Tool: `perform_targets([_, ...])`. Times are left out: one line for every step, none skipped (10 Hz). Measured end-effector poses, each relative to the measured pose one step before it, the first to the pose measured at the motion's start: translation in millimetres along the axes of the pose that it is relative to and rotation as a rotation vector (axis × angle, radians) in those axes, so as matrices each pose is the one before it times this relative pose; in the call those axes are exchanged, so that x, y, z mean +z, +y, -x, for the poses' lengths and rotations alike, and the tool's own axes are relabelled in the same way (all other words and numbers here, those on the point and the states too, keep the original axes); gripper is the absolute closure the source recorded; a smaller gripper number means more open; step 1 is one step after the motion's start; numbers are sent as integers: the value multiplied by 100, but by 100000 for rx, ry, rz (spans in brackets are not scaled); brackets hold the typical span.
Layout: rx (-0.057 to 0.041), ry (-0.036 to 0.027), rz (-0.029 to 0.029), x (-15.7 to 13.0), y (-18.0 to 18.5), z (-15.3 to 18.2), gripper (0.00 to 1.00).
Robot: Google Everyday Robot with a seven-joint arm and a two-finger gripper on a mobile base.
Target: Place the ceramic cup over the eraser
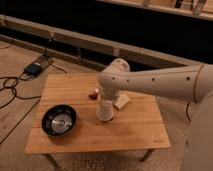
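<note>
- One white robot arm (150, 82) reaches down over a wooden table (135, 132).
- Its gripper (105, 111) sits at mid-table; ceramic cup is right under it, eraser can't be made out.
- Black bowl (59, 120) sits left.

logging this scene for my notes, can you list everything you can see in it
table: 1, light wood, centre of view
bowl: 1, black with a shiny inside, left part of the table
cup: 1, white, middle of the table, right under the gripper
small object: 1, reddish, on the table behind and left of the cup
flat block: 1, pale, on the table behind and right of the cup, partly hidden by the arm
device: 1, dark with blue, on the floor left of the table
cables: several, black, on the floor at left
eraser: not visible
arm: 1, white, reaching in from the right
gripper: 1, at the top of the cup
</note>
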Motion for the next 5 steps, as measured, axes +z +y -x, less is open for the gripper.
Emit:
perform_targets([-713, 119, 454, 808, -119, -153, 93])
perform_targets([-429, 414, -252, 649, -236, -163, 83])
perform_targets([-269, 441, -481, 457, -201, -100, 76])
perform_targets([-200, 799, -969, 651, -323, -152, 65])
perform_targets([509, 593, -1356, 438, -277, -16, 53])
